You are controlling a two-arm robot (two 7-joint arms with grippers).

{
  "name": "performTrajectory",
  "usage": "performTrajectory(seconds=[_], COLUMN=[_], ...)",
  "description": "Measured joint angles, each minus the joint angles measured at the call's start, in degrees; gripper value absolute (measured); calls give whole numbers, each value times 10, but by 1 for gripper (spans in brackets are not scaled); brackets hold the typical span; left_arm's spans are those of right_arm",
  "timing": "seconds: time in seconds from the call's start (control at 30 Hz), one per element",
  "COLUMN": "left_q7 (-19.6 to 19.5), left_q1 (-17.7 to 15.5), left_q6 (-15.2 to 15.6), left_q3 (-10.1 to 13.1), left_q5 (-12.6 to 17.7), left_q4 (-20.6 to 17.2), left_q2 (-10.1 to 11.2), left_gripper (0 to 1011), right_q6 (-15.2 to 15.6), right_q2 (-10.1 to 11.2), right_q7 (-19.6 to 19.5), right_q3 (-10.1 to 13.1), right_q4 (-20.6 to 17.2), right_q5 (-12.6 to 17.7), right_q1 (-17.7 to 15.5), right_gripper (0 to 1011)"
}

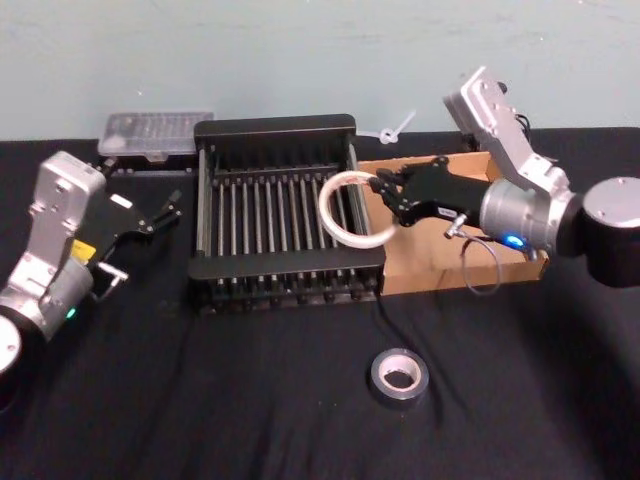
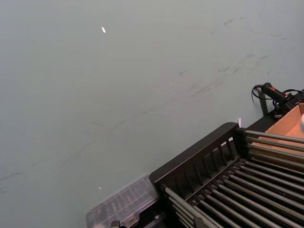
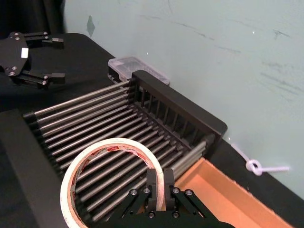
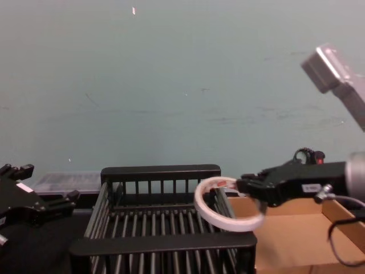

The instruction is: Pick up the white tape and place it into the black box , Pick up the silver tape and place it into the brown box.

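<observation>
You had the right gripper (image 1: 383, 192) pinching the white tape (image 1: 352, 210) by its rim at frame centre, over the black box's (image 1: 275, 131) right side, ready to drop. Silver tape (image 1: 399, 375) lay lower centre. Left gripper (image 1: 160, 212), jaws apart, idled at left.

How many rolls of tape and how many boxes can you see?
Rolls of tape: 2, the white tape and the silver tape
Boxes: 3, the black box, the brown box and a clear plastic box
Total: 5
</observation>
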Motion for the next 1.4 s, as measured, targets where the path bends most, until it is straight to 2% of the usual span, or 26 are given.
performTrajectory(seconds=[0.27,0.7,0.87,1.3,1.37,1.4], left_q7=[0,0,0,0,0,0], left_q1=[0,0,0,0,0,0], left_q6=[0,0,0,0,0,0], left_q3=[0,0,0,0,0,0], left_q5=[0,0,0,0,0,0], left_q4=[0,0,0,0,0,0], left_q2=[0,0,0,0,0,0], left_gripper=[1001,1001,1001,1001,1001,1001], right_q6=[-16,-34,-39,-38,-38,-37], right_q2=[-34,-74,-81,-80,-80,-80], right_q7=[3,13,13,13,13,13], right_q3=[-21,-37,-37,-37,-37,-37], right_q4=[49,114,124,123,123,122], right_q5=[-29,-56,-62,-61,-61,-61], right_q1=[41,81,86,85,85,85], right_gripper=[99,99,98,98,113,157])
